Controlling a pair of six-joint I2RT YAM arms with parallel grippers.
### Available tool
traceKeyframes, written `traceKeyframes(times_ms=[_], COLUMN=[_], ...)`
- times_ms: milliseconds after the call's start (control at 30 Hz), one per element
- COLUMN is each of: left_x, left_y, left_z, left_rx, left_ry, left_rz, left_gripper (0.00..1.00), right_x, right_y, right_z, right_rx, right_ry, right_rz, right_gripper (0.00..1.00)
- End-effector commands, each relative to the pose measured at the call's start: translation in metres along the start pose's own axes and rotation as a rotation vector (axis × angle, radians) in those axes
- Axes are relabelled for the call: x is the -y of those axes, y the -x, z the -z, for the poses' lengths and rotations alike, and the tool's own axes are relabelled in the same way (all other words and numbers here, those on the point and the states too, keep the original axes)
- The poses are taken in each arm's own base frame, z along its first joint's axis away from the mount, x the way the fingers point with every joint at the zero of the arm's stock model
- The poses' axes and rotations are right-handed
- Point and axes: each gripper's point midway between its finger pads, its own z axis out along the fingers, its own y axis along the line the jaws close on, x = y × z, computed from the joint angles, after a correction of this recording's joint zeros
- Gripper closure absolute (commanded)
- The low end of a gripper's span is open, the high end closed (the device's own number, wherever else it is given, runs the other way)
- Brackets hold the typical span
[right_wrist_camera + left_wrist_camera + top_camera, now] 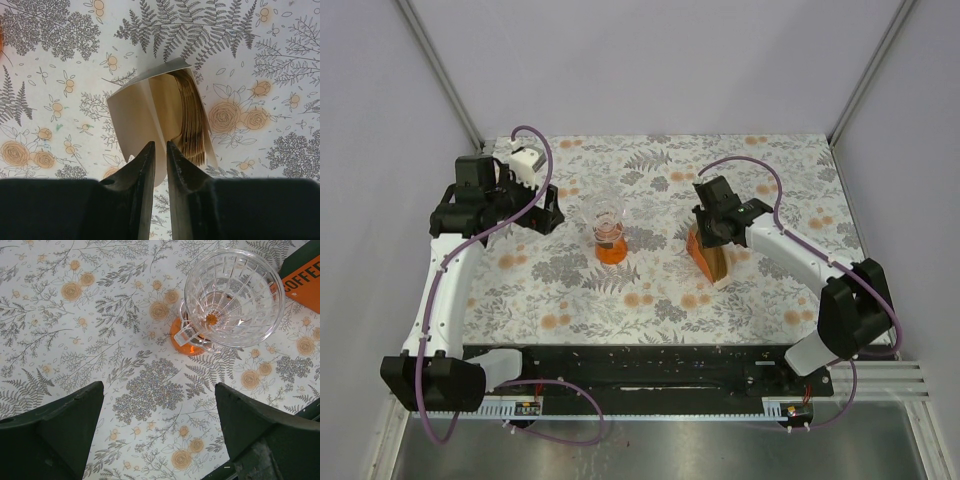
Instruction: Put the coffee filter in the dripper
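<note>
Apparently at pickup: filter not yet out

The right claw (pixel 160 146) sits nearly closed at the lower edge of the holder (pixel 142 107), mid-frame, beside the stack of filters (pixel 192 120). Whether paper is pinched I cannot tell, and no single coffee filter shows apart. Next: lift one sheet clear and carry it to the empty dripper (pixel 227 300), upper right of the left view. The left claw (pixel 157 400) hangs wide open.
</note>
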Motion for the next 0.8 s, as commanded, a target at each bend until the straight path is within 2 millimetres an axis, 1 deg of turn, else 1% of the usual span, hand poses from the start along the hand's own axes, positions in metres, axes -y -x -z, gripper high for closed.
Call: traceKeyframes(times_ms=[0, 100, 167, 233, 367, 533, 667, 767], left_x=[-0.001, 0.0, 0.0, 0.0, 0.0, 0.001, 0.001, 0.001], left_y=[0.012, 0.011, 0.011, 0.011, 0.011, 0.01, 0.009, 0.008], left_z=[-0.001, -0.002, -0.002, -0.003, -0.002, -0.003, -0.003, -0.004], left_rx=[0.044, 0.042, 0.042, 0.043, 0.043, 0.041, 0.04, 0.037], left_ry=[-0.013, -0.021, -0.021, -0.022, -0.021, -0.023, -0.027, -0.03], left_rz=[-0.024, -0.019, -0.02, -0.021, -0.022, -0.022, -0.02, -0.02], left_gripper=[0.04, 0.03, 0.04, 0.03, 0.03, 0.03, 0.03, 0.03], right_x=[-0.002, 0.002, 0.004, 0.005, 0.004, -0.004, 0.0, -0.001], right_y=[0.029, 0.038, 0.041, 0.041, 0.037, 0.032, 0.029, 0.026], right_z=[0.022, 0.036, 0.04, 0.04, 0.033, 0.027, 0.021, 0.014], right_rx=[0.104, 0.154, 0.175, 0.177, 0.149, 0.127, 0.113, 0.091], right_ry=[-0.015, -0.047, -0.054, -0.057, -0.055, -0.026, -0.059, -0.057], right_rz=[-0.008, -0.006, 0.002, 0.013, 0.019, 0.015, 0.023, 0.029], right_gripper=[0.76, 0.76, 0.76, 0.76, 0.76, 0.78, 0.77, 0.77])
